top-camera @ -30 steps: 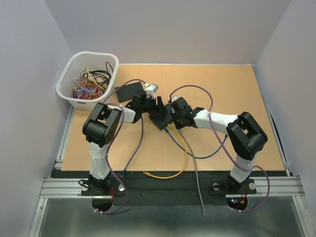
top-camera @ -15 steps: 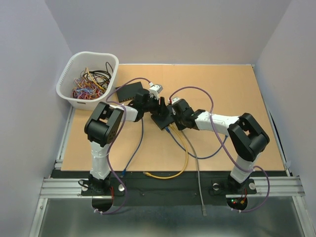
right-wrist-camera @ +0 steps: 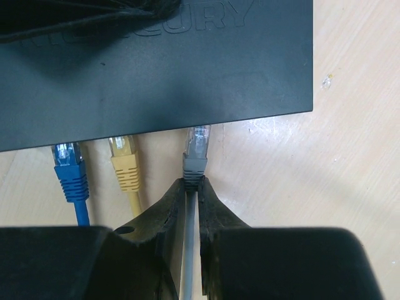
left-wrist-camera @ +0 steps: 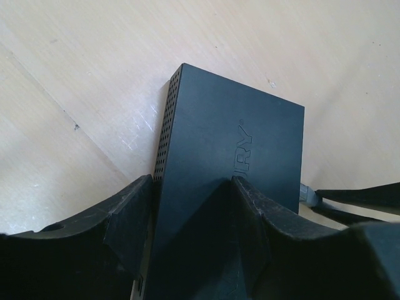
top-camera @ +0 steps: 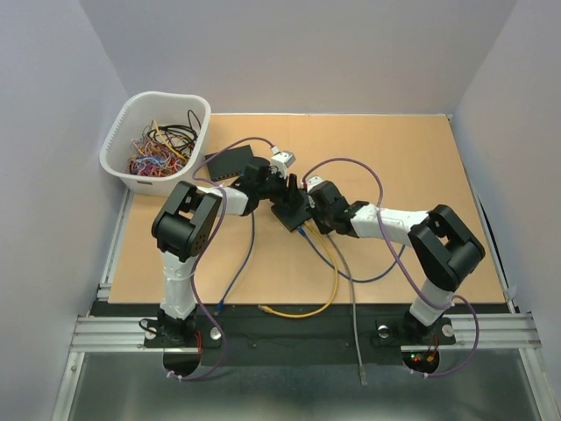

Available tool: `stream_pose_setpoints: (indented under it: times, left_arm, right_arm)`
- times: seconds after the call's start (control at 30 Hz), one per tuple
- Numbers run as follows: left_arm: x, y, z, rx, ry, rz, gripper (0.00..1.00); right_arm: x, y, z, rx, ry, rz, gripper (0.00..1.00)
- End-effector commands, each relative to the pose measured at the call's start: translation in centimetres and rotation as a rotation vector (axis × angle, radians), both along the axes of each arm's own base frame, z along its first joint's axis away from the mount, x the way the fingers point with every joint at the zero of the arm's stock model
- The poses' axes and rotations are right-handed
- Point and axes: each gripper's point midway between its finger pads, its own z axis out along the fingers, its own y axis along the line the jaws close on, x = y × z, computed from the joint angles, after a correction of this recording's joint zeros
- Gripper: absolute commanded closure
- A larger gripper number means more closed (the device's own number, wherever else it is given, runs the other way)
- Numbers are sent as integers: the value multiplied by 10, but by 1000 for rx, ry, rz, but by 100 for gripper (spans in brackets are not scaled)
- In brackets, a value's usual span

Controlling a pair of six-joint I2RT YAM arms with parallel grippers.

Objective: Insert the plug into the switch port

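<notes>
The left gripper (left-wrist-camera: 190,206) is clamped on the black switch (left-wrist-camera: 231,162). Its jaws stand partly apart. One finger (left-wrist-camera: 128,215) lies along the vented side wall and the other presses on the top face near the embossed lettering, so the body runs forward from between them.

The right gripper (right-wrist-camera: 192,187) is nearly closed, pinching the grey cable (right-wrist-camera: 189,250) right behind the grey plug (right-wrist-camera: 197,153). The plug's boot sits at the fingertips. Straight ahead of these fingertips the plug's clear head meets the switch's port edge. I cannot tell whether it is fully seated.

Just to the left of the right gripper's fingers, a yellow plug (right-wrist-camera: 124,159) and then a blue plug (right-wrist-camera: 69,165) sit in neighbouring ports.

From above, the two grippers face each other across the switch (top-camera: 289,210), close together over the table (top-camera: 412,149).
</notes>
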Motion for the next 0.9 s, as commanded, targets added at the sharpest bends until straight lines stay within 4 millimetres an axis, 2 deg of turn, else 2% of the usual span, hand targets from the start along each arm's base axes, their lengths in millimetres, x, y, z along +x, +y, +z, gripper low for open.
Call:
stream_pose_setpoints:
  times: [0.0,0.13,0.27,0.4,0.53,0.67,0.87]
  left_arm:
    - [-59,-25,-11,24,113,-204,39]
    - [-65,-30,-12,39,107,-252,39]
    - [-73,-34,-14,43,113,-291,39]
    - [-75,-33,-16,51,117,-297,39]
    - [-79,-34,-18,47,126,-310,39]
    - [-82,-35,-20,46,135,-321,40]
    - [-83,-36,-20,47,137,-331,40]
  right_arm:
    - [48,32,82,184,-318,55,100]
    - [52,32,97,163,-384,105,100]
    - [64,31,100,128,-410,88,100]
    - [66,34,89,139,-384,93,100]
    - [65,32,68,137,-348,73,100]
    - [65,32,60,154,-345,66,99]
    - [71,33,61,172,-360,57,100]
